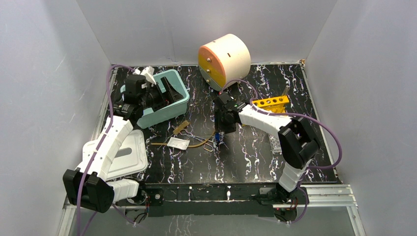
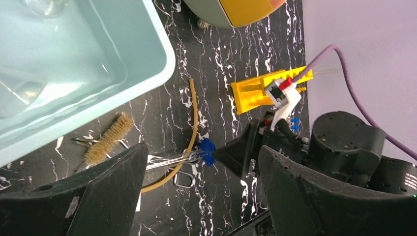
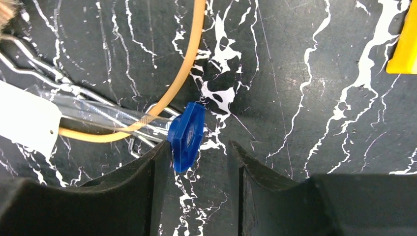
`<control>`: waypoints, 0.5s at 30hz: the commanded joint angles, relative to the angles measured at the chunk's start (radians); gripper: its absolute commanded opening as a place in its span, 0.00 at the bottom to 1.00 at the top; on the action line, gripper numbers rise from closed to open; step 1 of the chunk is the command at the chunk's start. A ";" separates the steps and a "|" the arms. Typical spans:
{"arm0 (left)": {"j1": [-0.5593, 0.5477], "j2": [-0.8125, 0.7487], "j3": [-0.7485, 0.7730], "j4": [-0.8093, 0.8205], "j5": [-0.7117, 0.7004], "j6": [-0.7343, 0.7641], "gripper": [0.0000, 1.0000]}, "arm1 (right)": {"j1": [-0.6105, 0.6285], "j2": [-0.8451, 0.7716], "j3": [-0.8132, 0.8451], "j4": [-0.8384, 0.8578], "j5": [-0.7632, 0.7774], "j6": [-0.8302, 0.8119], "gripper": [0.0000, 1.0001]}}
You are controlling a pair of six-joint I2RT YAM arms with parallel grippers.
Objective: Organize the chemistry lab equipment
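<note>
Top view, near edge: both arm bases sit at btm of frame. A flat white plastic lid (image 1: 129, 156) lies lower left on the black white-veined table (image 1: 255, 157), beside the left arm.

Centre of frame: the right arm reaches in from the right, and the right tool (image 1: 220, 133) points down over a loose cluster of items. Right wrist view: jaws partly spread, nothing pinched btwn them. The blue-capped clear tube (image 3: 186, 135) lies flat on the table, cap against the tip of the picture-left finger (image 3: 147, 191); the other finger stands apart from it. The tube body runs toward frame left, across a tan rubber hose (image 3: 189, 54) and the ring handle of the metal scissor-like forceps (image 2: 184, 180). The white packet (image 1: 178, 143) lies at the tube's other end, left of centre in top view. The brown bristle brush (image 1: 181, 127) lies just above the packet, nr the bin.

Upper left: light teal plastic bin (image 1: 169, 110), with the left tool (image 1: 166, 92) hanging over its inside. Left wrist view: jaws spread wide, nothing btwn them. Clear glassware (image 2: 44, 6) shows inside the bin; its shape cannot be made out.

Right of centre, farther back: yellow holed rack (image 1: 270, 103), just behind the right forearm.

Top centre, at the back wall: cream drum w/ orange face (image 1: 226, 59).
</note>
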 commanded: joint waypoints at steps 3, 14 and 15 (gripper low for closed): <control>-0.018 -0.044 -0.041 -0.010 -0.013 -0.029 0.81 | 0.005 0.023 -0.005 0.036 0.042 0.101 0.51; -0.039 -0.073 -0.097 -0.009 -0.005 -0.061 0.81 | 0.005 0.043 -0.042 0.083 -0.034 0.118 0.29; -0.042 -0.076 -0.102 -0.010 -0.004 -0.066 0.81 | 0.004 0.039 -0.044 0.084 -0.029 0.120 0.26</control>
